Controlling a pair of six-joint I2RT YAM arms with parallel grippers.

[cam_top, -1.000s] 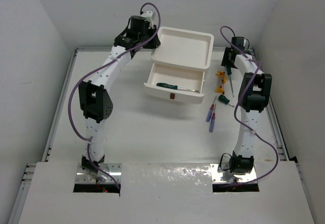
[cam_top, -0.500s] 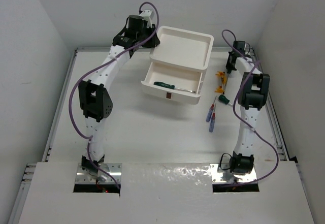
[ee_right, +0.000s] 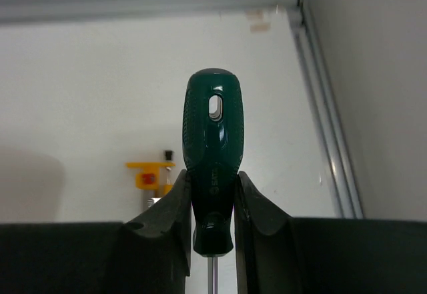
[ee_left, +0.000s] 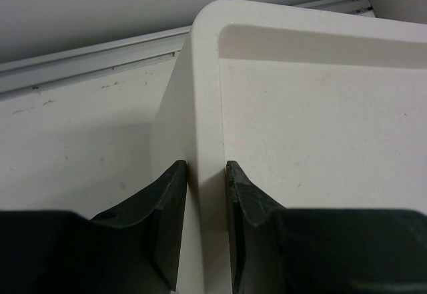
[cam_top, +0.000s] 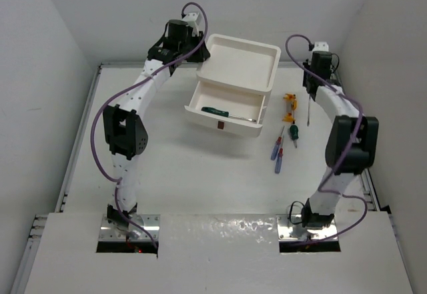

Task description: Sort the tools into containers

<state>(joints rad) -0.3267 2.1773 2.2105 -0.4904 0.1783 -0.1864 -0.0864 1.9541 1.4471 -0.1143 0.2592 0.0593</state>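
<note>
The white drawer unit [cam_top: 265,74] stands at the back, and its top drawer [cam_top: 225,126] is pulled out with a green-handled screwdriver [cam_top: 229,114] lying inside. My left gripper [cam_top: 200,55] [ee_left: 205,167] is shut on the rim [ee_left: 207,74] of the unit's tray-like top at its left corner. My right gripper [cam_top: 309,89] [ee_right: 212,175] is shut on the handle of another green screwdriver [ee_right: 212,134], held off the table with its shaft [cam_top: 308,112] pointing down. An orange-yellow piece [cam_top: 289,106] [ee_right: 151,174], a short green screwdriver [cam_top: 293,134] and two blue-purple screwdrivers [cam_top: 277,149] lie on the table.
White walls close in the table at the back and on both sides. A metal rail [ee_right: 330,141] runs along the right edge, close to my right gripper. The loose tools lie between the open drawer and the right arm.
My right gripper has closed on the long green screwdriver and lifted it off the table, and the arm's elbow has swung out to the right. The drawer unit shifted slightly left.
</note>
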